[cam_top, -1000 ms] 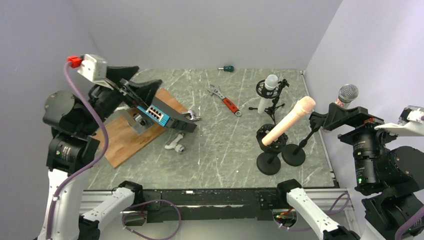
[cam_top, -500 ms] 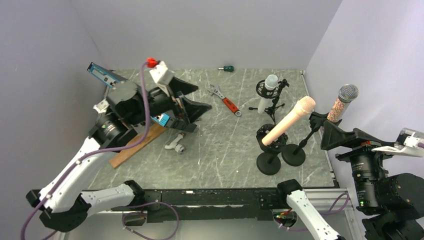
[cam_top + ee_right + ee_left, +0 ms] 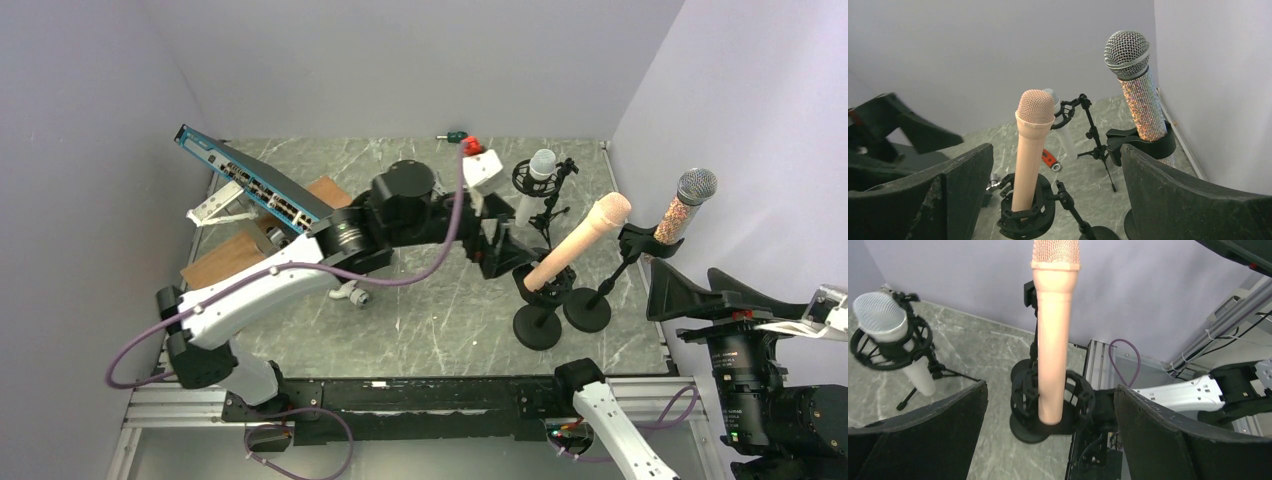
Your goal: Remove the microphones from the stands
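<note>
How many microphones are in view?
3: a white microphone at the back, a peach-coloured microphone in the middle, a glittery silver microphone at the right edge. None seems hidden.

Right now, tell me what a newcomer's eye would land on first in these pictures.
The peach microphone leaning in its black stand at centre right draws the eye first, with the left gripper open just beside it. Next comes the glittery microphone clipped at the far right, and a white microphone further back.
</note>
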